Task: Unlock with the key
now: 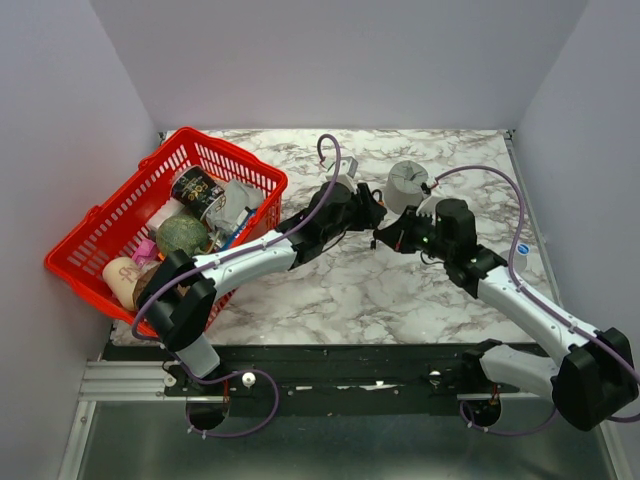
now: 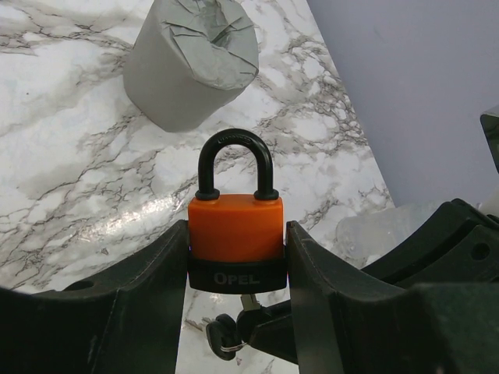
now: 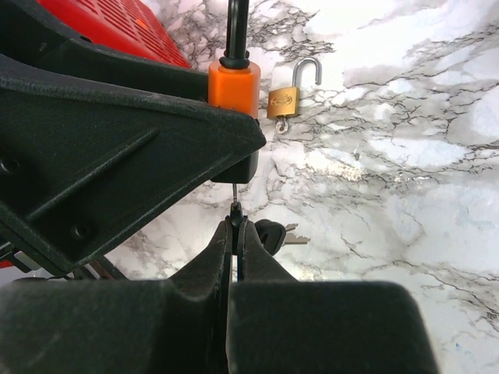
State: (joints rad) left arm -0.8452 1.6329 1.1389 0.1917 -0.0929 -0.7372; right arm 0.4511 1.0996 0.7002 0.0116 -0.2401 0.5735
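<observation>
Right wrist, right gripper (image 3: 235, 222) pinching key (image 3: 235, 195), seemingly, left gripper (image 2: 238, 249) clamping orange padlock (image 2: 234, 222)

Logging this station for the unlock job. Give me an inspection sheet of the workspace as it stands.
Surface: marble-patterned table; no spills seen.
Job's things: orange padlock upright, shackle closed. The key is below it, blade reaching up to the lock's underside; how far in cannot be told.
Clutter: red basket of mixed goods at the left. Grey wrapped cylinder standing on the table. Brass padlock lying with its shackle open.
Grippers: left end effector clamps the orange padlock's sides. Right end effector is shut on the key.
Cables: purple cables run along both arms; no snag seen.
Surroundings: plain pale walls on three sides.
</observation>
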